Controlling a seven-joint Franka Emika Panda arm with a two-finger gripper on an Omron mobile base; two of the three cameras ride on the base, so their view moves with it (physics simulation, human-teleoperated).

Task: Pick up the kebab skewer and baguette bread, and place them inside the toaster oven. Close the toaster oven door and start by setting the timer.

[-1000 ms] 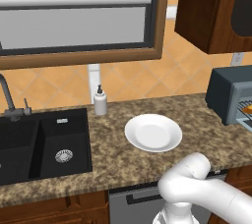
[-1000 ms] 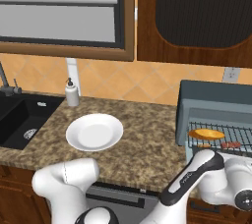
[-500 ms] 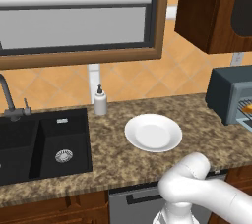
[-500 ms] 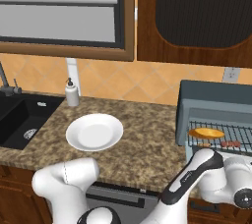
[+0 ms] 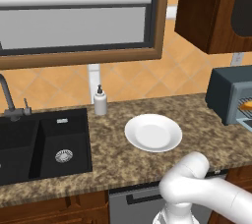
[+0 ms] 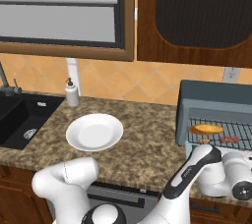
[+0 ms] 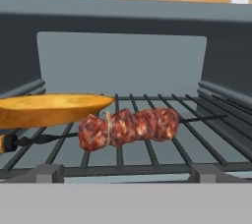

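Note:
The toaster oven (image 6: pixel 216 98) stands at the right end of the counter, its front standing open. On its wire rack (image 7: pixel 147 154) lies the baguette bread (image 7: pixel 49 109), a golden loaf at the left. The kebab skewer (image 7: pixel 129 127) lies beside it across the rack, reddish meat chunks toward the middle. Both also show in the right base view: the baguette bread (image 6: pixel 206 129) and the kebab skewer (image 6: pixel 229 140). My wrist (image 6: pixel 231 171) hangs low just in front of the opening and hides the toaster oven door. The hand view looks straight into the oven, and the gripper is open and holds nothing.
A white plate (image 5: pixel 153 133) lies bare mid-counter. A soap dispenser (image 5: pixel 100 101) stands by the wall next to the black sink (image 5: pixel 39 144). A dark wooden cabinet (image 6: pixel 197 16) hangs above the oven. My arm's elbow (image 5: pixel 189 171) juts over the counter's front edge.

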